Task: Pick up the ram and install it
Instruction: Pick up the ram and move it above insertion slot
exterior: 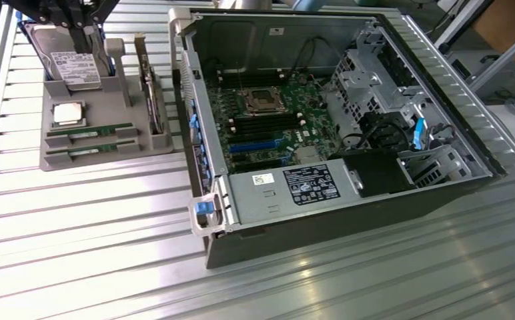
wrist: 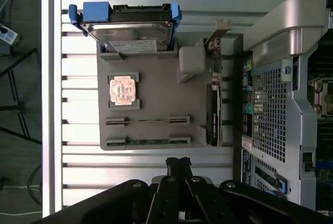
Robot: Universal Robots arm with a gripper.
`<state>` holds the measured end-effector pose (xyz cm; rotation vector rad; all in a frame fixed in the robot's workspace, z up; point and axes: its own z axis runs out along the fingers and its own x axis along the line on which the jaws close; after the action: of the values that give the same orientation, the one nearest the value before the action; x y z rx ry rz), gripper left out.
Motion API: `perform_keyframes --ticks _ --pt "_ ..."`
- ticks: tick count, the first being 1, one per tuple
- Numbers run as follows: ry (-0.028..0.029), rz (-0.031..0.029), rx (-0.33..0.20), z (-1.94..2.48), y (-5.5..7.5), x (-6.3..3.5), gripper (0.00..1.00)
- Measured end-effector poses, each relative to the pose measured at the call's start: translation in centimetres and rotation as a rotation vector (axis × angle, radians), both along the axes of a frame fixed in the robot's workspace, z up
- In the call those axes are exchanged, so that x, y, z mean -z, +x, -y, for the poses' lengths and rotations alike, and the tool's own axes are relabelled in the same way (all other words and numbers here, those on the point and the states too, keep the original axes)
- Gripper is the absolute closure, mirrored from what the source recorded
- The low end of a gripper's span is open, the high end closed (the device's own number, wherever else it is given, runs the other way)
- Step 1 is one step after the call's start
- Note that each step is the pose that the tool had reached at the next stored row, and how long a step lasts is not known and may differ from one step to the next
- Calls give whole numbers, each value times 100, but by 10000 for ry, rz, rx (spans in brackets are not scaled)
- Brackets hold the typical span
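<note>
Slatted metal table carries everything. The open PC case lies on its side and takes the table's middle through to the exterior view's right edge. Inside it are the motherboard and, at the near end, the power supply.

The grey parts tray sits by the table's far corner on the exterior view's left, just beside the case.

- Hard drive: propped at the tray's far edge.
- Expansion card: upright along the tray's case-side edge.
- Processor: flat, mid-tray.
- ram: seated edge-up in the slot next to the processor.
- second ram stick: parallel to the first, in the slot at the tray's near edge. It reads clearly green in the wrist view.
- The inner slot looks greyer in the wrist view, so it's probably the same kind of stick, not certain.

Gripper is clenched, fingers pinched together with nothing between them. It hangs above the tray, touching nothing. In the wrist view its tips show over bare table off the tray's ram-side edge, apart from both sticks.
</note>
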<state>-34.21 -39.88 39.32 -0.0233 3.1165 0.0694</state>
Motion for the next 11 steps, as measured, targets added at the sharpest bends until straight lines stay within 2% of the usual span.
perform_keyframes --ticks 3,6,11 --pt "0 0 -269 0 0 0 89" --pt "0 0 -811 0 0 0 89" --pt "0 0 -1292 0 0 0 89"
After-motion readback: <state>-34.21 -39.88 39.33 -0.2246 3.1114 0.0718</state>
